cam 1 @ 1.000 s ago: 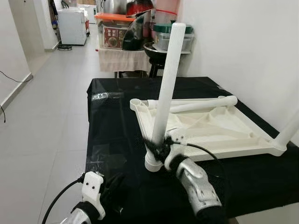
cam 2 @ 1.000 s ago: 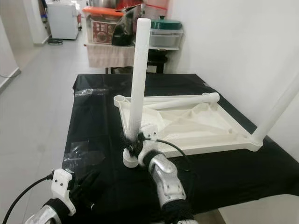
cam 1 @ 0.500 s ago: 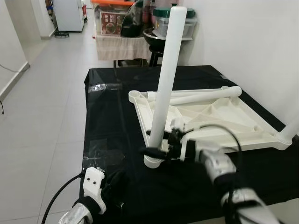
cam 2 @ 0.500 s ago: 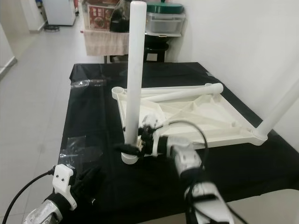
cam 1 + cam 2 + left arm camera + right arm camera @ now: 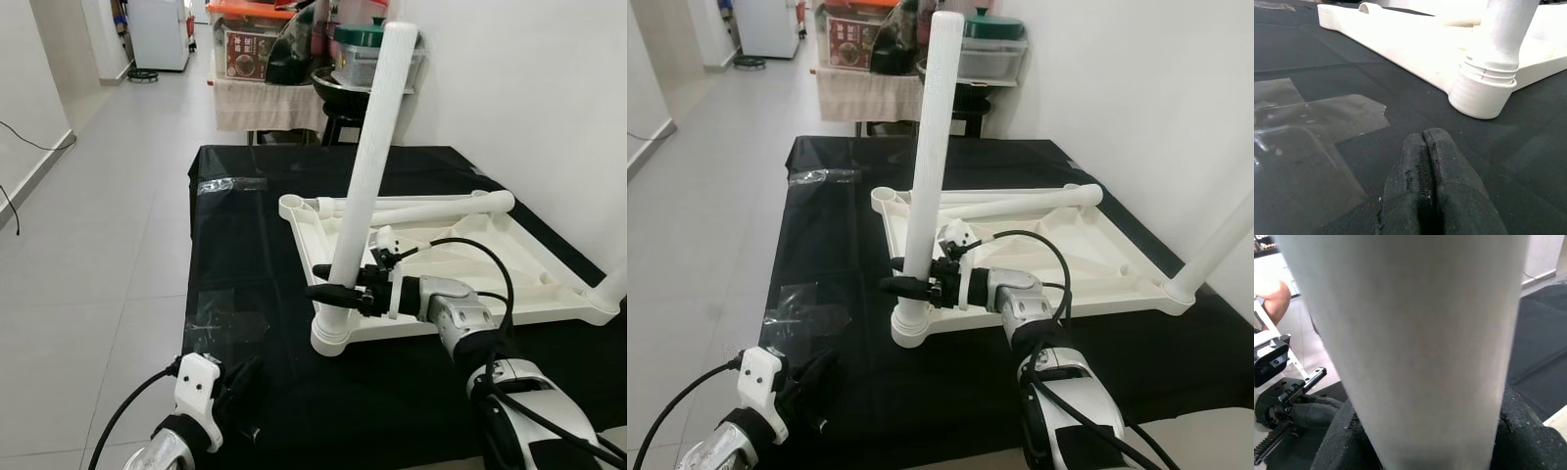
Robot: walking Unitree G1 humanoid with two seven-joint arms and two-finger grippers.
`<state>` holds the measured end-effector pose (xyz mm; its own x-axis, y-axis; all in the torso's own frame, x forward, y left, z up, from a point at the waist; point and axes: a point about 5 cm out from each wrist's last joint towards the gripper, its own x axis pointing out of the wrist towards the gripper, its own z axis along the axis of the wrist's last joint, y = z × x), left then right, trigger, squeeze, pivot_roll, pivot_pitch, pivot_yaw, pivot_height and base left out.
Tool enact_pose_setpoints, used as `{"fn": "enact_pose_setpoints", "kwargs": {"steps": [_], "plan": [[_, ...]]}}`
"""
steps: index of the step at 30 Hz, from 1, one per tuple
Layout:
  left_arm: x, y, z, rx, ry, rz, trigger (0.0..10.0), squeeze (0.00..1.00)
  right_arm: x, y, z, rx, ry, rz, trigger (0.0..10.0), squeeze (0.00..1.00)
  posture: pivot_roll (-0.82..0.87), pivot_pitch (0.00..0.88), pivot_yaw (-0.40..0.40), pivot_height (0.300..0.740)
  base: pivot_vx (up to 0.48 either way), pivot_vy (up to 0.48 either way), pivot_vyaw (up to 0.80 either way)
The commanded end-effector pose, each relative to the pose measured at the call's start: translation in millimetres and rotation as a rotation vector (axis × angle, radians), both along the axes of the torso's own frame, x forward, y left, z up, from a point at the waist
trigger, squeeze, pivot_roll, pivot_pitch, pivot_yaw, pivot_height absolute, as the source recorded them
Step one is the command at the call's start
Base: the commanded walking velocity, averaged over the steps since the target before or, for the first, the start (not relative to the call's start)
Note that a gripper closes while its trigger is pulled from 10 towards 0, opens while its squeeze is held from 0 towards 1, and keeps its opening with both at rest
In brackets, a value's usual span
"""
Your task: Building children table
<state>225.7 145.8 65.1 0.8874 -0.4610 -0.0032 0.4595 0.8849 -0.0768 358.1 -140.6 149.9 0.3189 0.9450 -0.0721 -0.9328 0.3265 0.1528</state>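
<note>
The white children's table top (image 5: 460,264) lies upside down on the black-covered table (image 5: 245,245). One white leg (image 5: 367,166) stands nearly upright in the near left corner socket (image 5: 331,336). My right gripper (image 5: 328,282) reaches in from the right and is shut on that leg low down; its black fingers (image 5: 1513,431) hug the tube in the right wrist view. Loose legs (image 5: 421,208) lie across the far side of the top. Another leg (image 5: 612,284) rises at the right corner. My left gripper (image 5: 1425,147) is shut and empty, low over the cloth near the front left.
Clear tape patches (image 5: 225,318) shine on the cloth near the front left. A white wall (image 5: 519,98) runs close along the right side. A shelf with pots and boxes (image 5: 284,59) stands behind the table. Tiled floor (image 5: 88,215) lies open to the left.
The camera has shifted. My right forearm has swung from in front of the leg round to its right, the gripper staying at the leg's lower part. The left gripper has stayed low.
</note>
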Motion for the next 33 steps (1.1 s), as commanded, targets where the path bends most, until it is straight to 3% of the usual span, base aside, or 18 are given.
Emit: {"fn": "enact_pose_setpoints", "kwargs": {"steps": [1, 7, 8, 9, 10, 11, 12, 15, 16, 21, 22, 23, 24, 27, 30, 31, 32, 33], "plan": [[-7.4, 0.7, -8.2, 0.019, 0.041, -0.010, 10.0, 0.00, -11.2, -9.3, -21.2, 0.030, 0.056, -0.025, 0.0, 0.00, 0.14, 0.000, -0.103, 0.740, 0.000, 0.000, 0.00], [-9.5, 2.4, -8.0, 0.021, 0.040, -0.015, 10.0, 0.00, -21.3, -8.7, -40.0, 0.007, 0.058, -0.109, 0.0, 0.00, 0.13, 0.000, -0.107, 0.740, 0.000, 0.000, 0.00], [-10.5, 3.9, -7.4, 0.027, 0.037, -0.024, 10.0, 0.00, -25.8, 4.1, -59.1, -0.040, 0.050, -0.318, 0.0, 0.00, 0.11, 0.000, -0.097, 0.740, 0.000, 0.000, 0.00], [-10.5, 3.9, -7.4, 0.027, 0.037, -0.024, 10.0, 0.00, -25.8, 4.1, -59.1, -0.040, 0.050, -0.318, 0.0, 0.00, 0.11, 0.000, -0.097, 0.740, 0.000, 0.000, 0.00], [-10.5, 4.3, -5.5, 0.043, 0.023, -0.041, 10.0, 0.00, -52.8, 40.6, -90.9, -0.033, 0.146, -0.470, 0.0, 0.00, 0.09, 0.000, -0.084, 0.740, 0.000, 0.000, 0.00], [-10.5, 4.3, -5.5, 0.043, 0.023, -0.041, 10.0, 0.00, -52.8, 40.6, -90.9, -0.033, 0.146, -0.470, 0.0, 0.00, 0.09, 0.000, -0.084, 0.740, 0.000, 0.000, 0.00], [-9.5, 4.4, -3.8, 0.062, 0.009, -0.062, 10.0, 0.00, -72.9, 69.4, -102.4, -0.070, 0.166, -0.493, 0.0, 0.00, 0.07, 0.000, -0.063, 0.740, 0.000, 0.000, 0.00], [-9.5, 4.4, -3.8, 0.062, 0.009, -0.062, 10.0, 0.00, -72.9, 69.4, -102.4, -0.070, 0.166, -0.493, 0.0, 0.00, 0.07, 0.000, -0.063, 0.740, 0.000, 0.000, 0.00], [-8.0, 3.3, -1.7, 0.074, -0.005, -0.081, 10.0, 0.00, -76.7, 79.7, -101.8, -0.047, 0.172, -0.536, 0.0, 0.00, 0.06, 0.000, -0.064, 0.740, 0.000, 0.000, 0.00], [-10.2, -0.2, 4.6, 0.045, -0.021, -0.140, 10.0, 0.00, -58.5, 64.4, -97.2, -0.084, 0.142, -0.566, 0.0, 0.00, 0.09, 0.000, -0.106, 0.740, 0.000, 0.000, 0.00], [-12.4, -2.1, 5.2, 0.034, -0.022, -0.153, 10.0, 0.00, -55.9, 61.8, -96.6, -0.112, 0.138, -0.584, 10.0, 0.00, 0.09, 0.000, -0.110, 0.740, 0.000, 0.000, 0.00], [-12.4, -2.1, 5.2, 0.034, -0.022, -0.153, 10.0, 0.00, -55.9, 61.8, -96.6, -0.112, 0.138, -0.584, 10.0, 0.00, 0.09, 0.000, -0.110, 0.740, 0.000, 0.000, 0.00], [-15.7, -6.8, 4.4, 0.031, -0.025, -0.163, 10.0, 0.00, -54.7, 65.5, -88.2, -0.071, 0.128, -0.490, 10.0, 1.00, 0.10, 0.000, -0.116, 0.740, 0.000, 0.000, 0.00], [-16.0, -7.8, 4.1, 0.031, -0.026, -0.163, 10.0, 0.00, -54.4, 66.4, -82.9, -0.061, 0.118, -0.479, 10.0, 1.00, 0.10, 0.000, -0.116, 0.740, 0.000, 0.000, 0.00], [-13.9, -8.7, 3.9, 0.040, -0.033, -0.161, 10.0, 0.00, -41.0, 60.9, -53.4, 0.028, 0.037, -0.293, 10.0, 1.00, 0.10, 0.000, -0.113, 0.740, 0.000, 0.000, 0.00], [-13.9, -8.7, 3.9, 0.040, -0.033, -0.161, 10.0, 0.00, -41.0, 60.9, -53.4, 0.028, 0.037, -0.293, 10.0, 1.00, 0.10, 0.000, -0.113, 0.740, 0.000, 0.000, 0.00], [-13.2, -8.5, 4.1, 0.044, -0.038, -0.156, 10.0, 0.00, -35.4, 55.1, -45.1, 0.032, 0.015, -0.244, 10.0, 0.00, 0.10, 0.000, -0.114, 0.740, 0.000, 0.000, 0.00], [-12.4, -8.3, 4.4, 0.047, -0.042, -0.152, 10.0, 0.00, -29.2, 47.3, -38.8, 0.017, -0.001, -0.206, 10.0, 0.00, 0.11, 0.000, -0.119, 0.740, 0.000, 0.000, 0.00]]}}
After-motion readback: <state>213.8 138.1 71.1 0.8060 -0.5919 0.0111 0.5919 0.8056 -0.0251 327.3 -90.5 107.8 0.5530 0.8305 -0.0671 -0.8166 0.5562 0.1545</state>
